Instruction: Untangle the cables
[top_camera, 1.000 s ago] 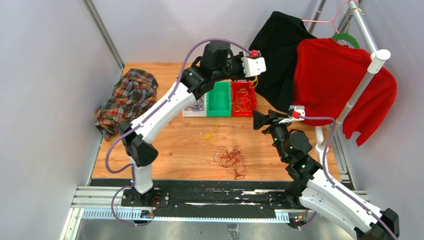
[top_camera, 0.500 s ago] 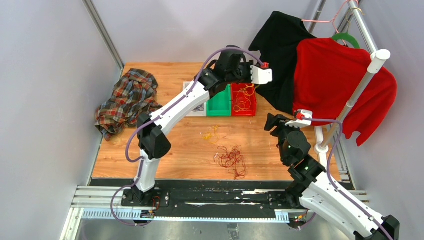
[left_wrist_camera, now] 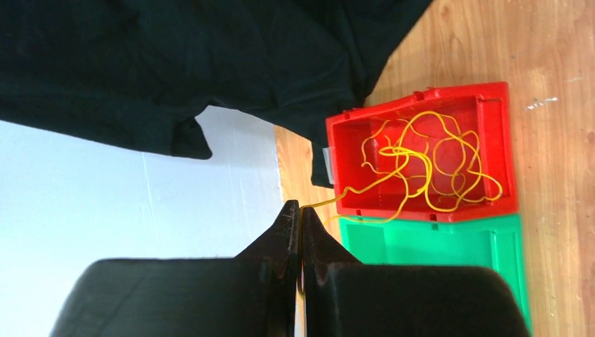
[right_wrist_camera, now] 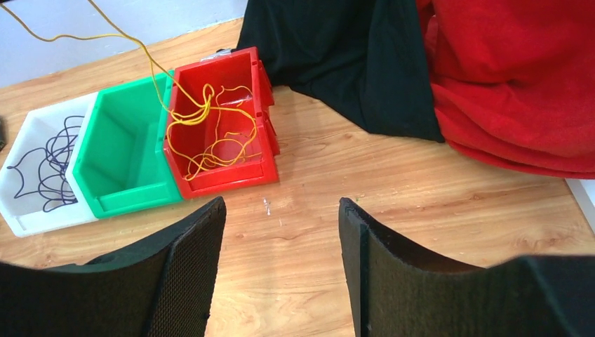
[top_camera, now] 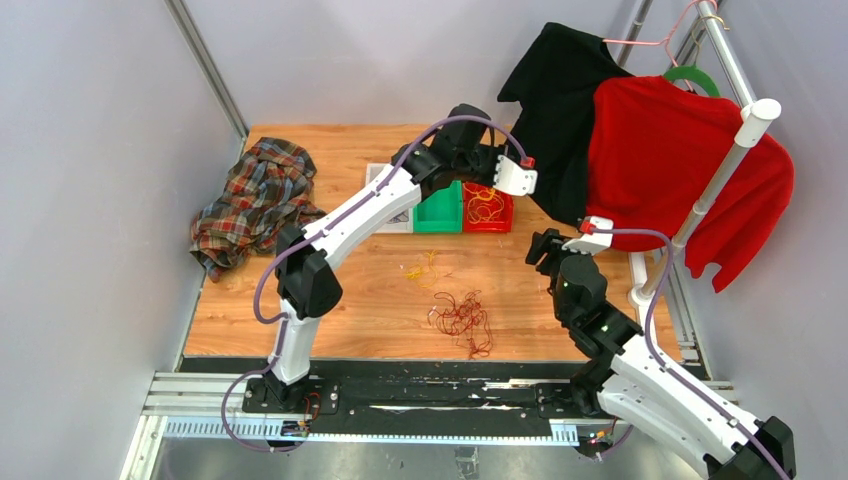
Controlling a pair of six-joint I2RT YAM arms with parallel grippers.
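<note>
My left gripper (left_wrist_camera: 302, 208) is shut on the end of a yellow cable (left_wrist_camera: 421, 165), held above the red bin (left_wrist_camera: 495, 151); most of that cable lies coiled inside the bin (top_camera: 488, 207). From the top the left gripper (top_camera: 492, 171) hovers over the bins at the back. A dark red tangle (top_camera: 462, 318) and a small yellow-orange curl (top_camera: 420, 266) lie on the table in front. Dark purple cables (right_wrist_camera: 43, 168) lie in the white bin (right_wrist_camera: 24, 217). My right gripper (right_wrist_camera: 281, 210) is open and empty over bare wood; from the top it (top_camera: 541, 247) is right of the bins.
A green bin (top_camera: 438, 205) stands between the white and red bins. A plaid cloth (top_camera: 252, 200) lies at the left. A black garment (top_camera: 558, 110) and a red sweater (top_camera: 670, 160) hang from a rack (top_camera: 735, 140) at the right, close to the red bin.
My left gripper has moved down over the red bin, lowering the yellow cable into it. My right arm has drawn back a little toward the right.
</note>
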